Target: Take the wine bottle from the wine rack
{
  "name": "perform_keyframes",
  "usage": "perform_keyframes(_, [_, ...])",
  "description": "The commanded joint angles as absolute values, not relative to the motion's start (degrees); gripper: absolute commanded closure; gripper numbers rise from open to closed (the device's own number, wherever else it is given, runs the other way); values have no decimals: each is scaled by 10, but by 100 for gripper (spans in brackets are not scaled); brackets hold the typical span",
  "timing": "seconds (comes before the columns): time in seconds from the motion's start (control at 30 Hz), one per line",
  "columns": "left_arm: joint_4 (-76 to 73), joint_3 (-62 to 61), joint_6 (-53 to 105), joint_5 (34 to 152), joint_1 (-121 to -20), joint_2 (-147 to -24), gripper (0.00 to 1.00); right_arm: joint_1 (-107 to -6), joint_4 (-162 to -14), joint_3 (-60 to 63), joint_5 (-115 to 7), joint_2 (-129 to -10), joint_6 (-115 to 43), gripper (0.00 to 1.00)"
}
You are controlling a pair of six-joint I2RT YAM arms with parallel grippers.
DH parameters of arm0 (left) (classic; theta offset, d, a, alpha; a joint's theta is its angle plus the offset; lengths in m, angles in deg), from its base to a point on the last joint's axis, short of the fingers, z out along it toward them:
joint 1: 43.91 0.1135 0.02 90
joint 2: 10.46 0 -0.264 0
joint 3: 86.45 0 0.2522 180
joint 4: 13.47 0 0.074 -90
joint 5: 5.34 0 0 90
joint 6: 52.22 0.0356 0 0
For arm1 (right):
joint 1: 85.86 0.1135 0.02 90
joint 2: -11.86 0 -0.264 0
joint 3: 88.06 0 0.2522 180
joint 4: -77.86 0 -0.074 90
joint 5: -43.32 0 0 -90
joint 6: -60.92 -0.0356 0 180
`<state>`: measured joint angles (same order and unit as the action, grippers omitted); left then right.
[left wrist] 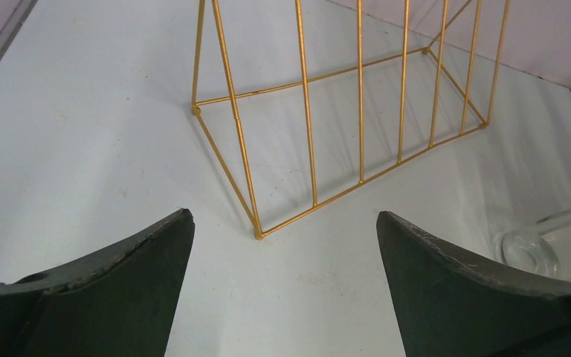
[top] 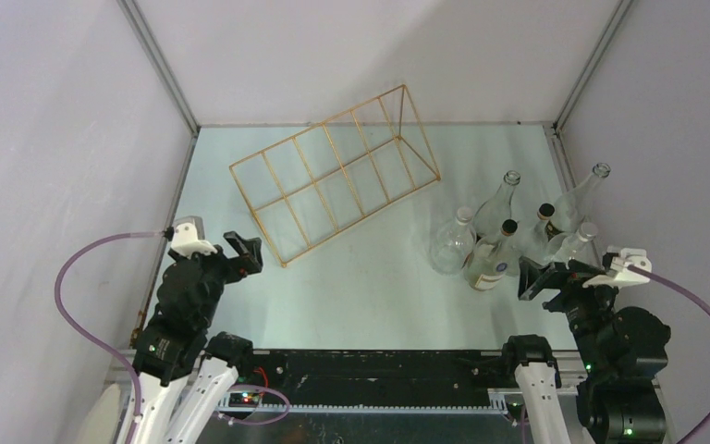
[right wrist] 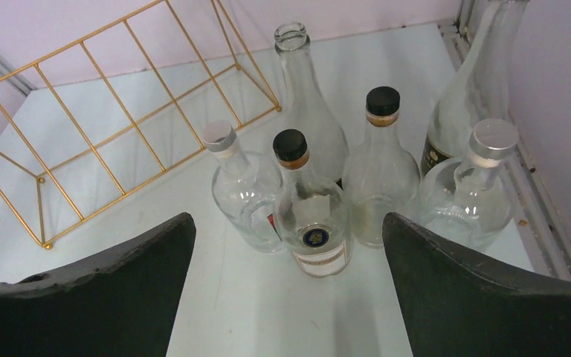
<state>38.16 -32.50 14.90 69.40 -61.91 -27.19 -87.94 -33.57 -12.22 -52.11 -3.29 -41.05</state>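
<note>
The gold wire wine rack [top: 337, 171] stands on the table at the back middle; no bottle sits in its cells. It also shows in the left wrist view [left wrist: 342, 111] and the right wrist view [right wrist: 104, 126]. Several clear glass bottles [top: 508, 231] stand upright in a cluster on the table at the right, also in the right wrist view [right wrist: 312, 201]. My left gripper [top: 240, 254] is open and empty, just short of the rack's near-left corner [left wrist: 259, 235]. My right gripper [top: 541, 277] is open and empty, just in front of the bottles.
Pale walls enclose the table on the left, back and right. A metal rail [right wrist: 543, 208] runs along the table's right edge beside the bottles. Bare table [top: 370, 296] lies between the rack and the arm bases.
</note>
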Motion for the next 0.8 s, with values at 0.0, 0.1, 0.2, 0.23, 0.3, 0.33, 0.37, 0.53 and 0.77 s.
perform_keyframes(0.0, [376,-324,153,670,-622,-282,0,-878,-362,-125,-502,-17,-408,0])
perform_keyframes(0.1, [377,-324,151,666,-622,-288,0,-878,-371,-133,-497,-7,-414,0])
perform_keyframes(0.2, [380,-322,149,658,-622,-291,0,-877,-382,-147,-494,5,-417,0])
perform_keyframes(0.23, [380,-322,148,657,-622,-290,0,-878,-384,-149,-492,9,-417,0])
perform_keyframes(0.3, [381,-322,147,656,-622,-290,0,-877,-387,-152,-486,16,-417,0])
perform_keyframes(0.33, [381,-322,147,656,-622,-290,0,-876,-387,-152,-485,20,-418,0])
perform_keyframes(0.37, [380,-322,147,656,-622,-289,0,-876,-386,-153,-483,21,-418,0])
perform_keyframes(0.53, [382,-323,146,654,-623,-285,0,-869,-387,-155,-470,35,-424,0])
perform_keyframes(0.77, [383,-322,144,653,-622,-289,0,-860,-390,-157,-469,42,-424,1])
